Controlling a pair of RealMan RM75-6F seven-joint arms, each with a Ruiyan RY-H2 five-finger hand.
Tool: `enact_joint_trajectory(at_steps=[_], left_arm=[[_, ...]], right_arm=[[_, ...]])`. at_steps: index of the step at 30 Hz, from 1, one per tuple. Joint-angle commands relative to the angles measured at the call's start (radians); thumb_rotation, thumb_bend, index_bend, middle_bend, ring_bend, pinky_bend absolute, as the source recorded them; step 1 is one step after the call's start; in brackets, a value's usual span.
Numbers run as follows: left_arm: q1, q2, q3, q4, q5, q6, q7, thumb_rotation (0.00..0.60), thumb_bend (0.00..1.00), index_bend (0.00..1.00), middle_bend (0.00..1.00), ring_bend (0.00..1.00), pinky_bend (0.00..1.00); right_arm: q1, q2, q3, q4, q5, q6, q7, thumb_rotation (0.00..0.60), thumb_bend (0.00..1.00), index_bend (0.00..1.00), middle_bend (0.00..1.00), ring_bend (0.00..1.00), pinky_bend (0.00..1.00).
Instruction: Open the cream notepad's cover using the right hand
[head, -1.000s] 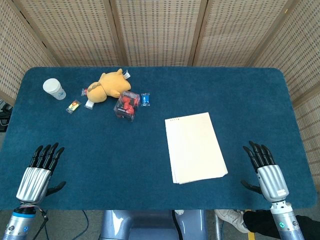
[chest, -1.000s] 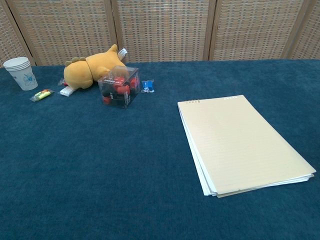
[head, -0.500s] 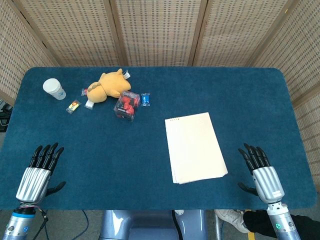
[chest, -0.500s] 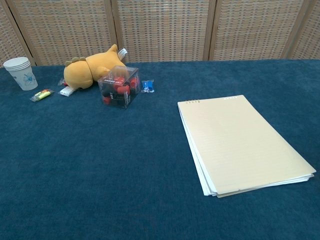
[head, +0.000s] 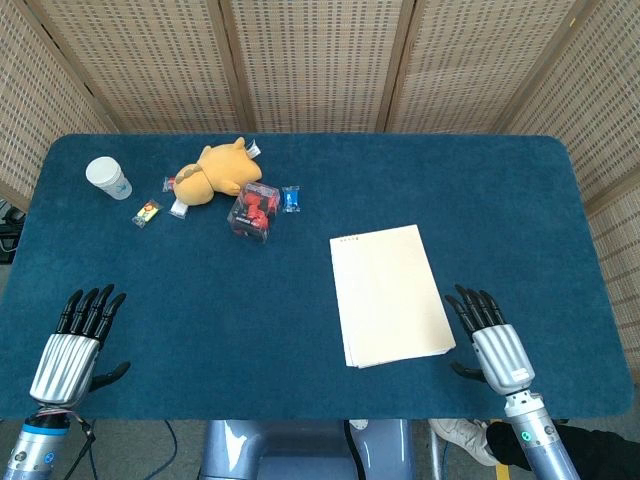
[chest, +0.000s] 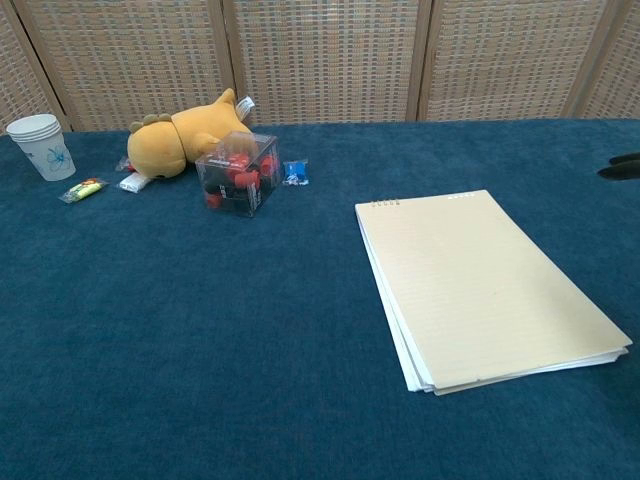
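Observation:
The cream notepad (head: 388, 294) (chest: 480, 285) lies flat and closed on the blue table, right of centre, its spiral binding at the far edge. My right hand (head: 488, 337) hovers just right of the pad's near right corner, fingers apart and holding nothing. In the chest view only its dark fingertips (chest: 622, 166) show at the right edge. My left hand (head: 78, 337) hovers open over the table's near left, far from the pad.
At the far left stand a paper cup (head: 107, 177), a yellow plush toy (head: 213, 171), a clear box of red pieces (head: 254, 211) and small wrapped sweets (head: 291, 198). The blue table (head: 500, 190) is ringed by wicker screens.
My right hand has slid left toward the notepad's near right corner, and its fingertips have entered the chest view. The left hand and the pad have not moved.

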Motion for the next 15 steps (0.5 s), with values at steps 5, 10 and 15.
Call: enact_joint_trajectory(at_steps=[5,10,15], left_arm=[[-0.001,-0.003,0.003,0.001,0.003,-0.004,0.003,0.6,0.0,0.0,0.0,0.0,0.0],[-0.002,-0.002,0.002,0.001,0.001,-0.005,-0.002,0.6,0.0,0.0,0.0,0.0,0.0],[-0.004,-0.004,0.003,0.004,-0.002,-0.012,-0.002,0.6,0.0,0.0,0.0,0.0,0.0]], right_arm=[[0.036,-0.064,0.023,-0.003,0.057,-0.068,-0.051,0.6,0.14,0.06,0.0,0.0,0.0],[0.056,-0.104,0.038,0.008,0.099,-0.106,-0.078,0.6,0.14,0.06,0.0,0.0,0.0],[0.064,-0.141,0.036,0.022,0.123,-0.126,-0.097,0.6,0.14,0.06,0.0,0.0,0.0]])
